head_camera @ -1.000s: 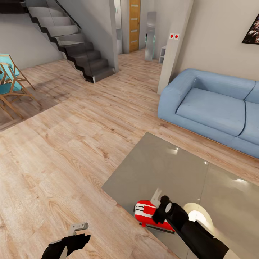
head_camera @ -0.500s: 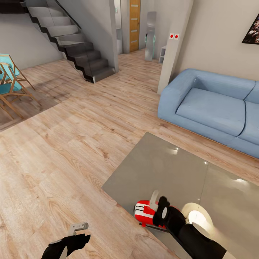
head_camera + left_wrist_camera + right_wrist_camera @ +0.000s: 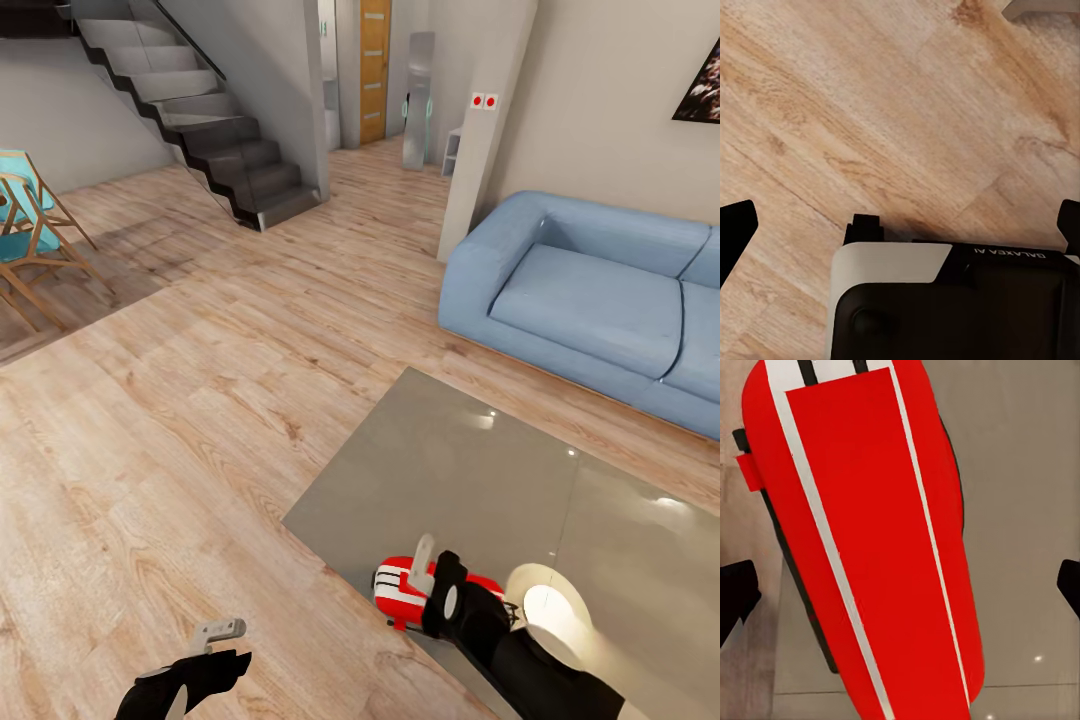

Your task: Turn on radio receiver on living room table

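Light wood plank flooring (image 3: 200, 400) is running past a blue sofa (image 3: 590, 300) to the glossy grey-beige table (image 3: 470, 470), whose near edge is carrying the bright red radio receiver with white bands (image 3: 400, 592). Above it the right gripper (image 3: 425, 570) is hanging; its wrist view is showing the radio (image 3: 862, 532) close up between parted dark fingertips (image 3: 735, 592). Over bare floor, the left gripper (image 3: 222, 632) is hovering with fingertips (image 3: 735, 225) spread apart.
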{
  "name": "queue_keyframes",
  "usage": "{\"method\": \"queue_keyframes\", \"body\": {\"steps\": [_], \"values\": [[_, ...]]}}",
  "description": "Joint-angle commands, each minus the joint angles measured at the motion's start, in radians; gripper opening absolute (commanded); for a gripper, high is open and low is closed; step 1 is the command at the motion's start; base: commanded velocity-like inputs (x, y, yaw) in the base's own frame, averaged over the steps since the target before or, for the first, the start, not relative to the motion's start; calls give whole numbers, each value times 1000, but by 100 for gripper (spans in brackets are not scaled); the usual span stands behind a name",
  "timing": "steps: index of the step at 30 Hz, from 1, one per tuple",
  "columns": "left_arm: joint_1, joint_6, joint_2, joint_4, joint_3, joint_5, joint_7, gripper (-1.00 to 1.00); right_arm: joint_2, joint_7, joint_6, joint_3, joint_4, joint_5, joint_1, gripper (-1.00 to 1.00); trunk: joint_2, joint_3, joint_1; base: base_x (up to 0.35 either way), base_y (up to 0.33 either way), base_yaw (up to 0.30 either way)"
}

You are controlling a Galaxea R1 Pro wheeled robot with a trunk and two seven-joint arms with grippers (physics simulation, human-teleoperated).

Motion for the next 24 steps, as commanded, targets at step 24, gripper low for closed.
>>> {"method": "queue_keyframes", "body": {"steps": [24], "values": [[0,1,0,0,0,0,0,100,2,9,-68,6,150,5,0,100,0,0,0,0,0,0]]}}
